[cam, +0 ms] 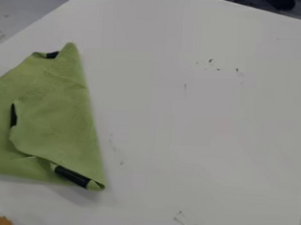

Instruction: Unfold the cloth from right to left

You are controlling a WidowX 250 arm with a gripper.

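Note:
A green cloth [57, 113] lies on the left part of the white table [203, 122], running out past the view's left edge. Its right side forms a long, nearly straight edge from a peak at the top down to a corner at the lower right. A layer is folded over, with its loose edge curving through the cloth's middle and lower part. Dark patches show at the top, along the loose edge and at the lower right corner.
At the bottom left corner stand part of a clear container and an orange-brown object [2, 221]. Dark items lie beyond the table's far edge. Small dark marks dot the tabletop.

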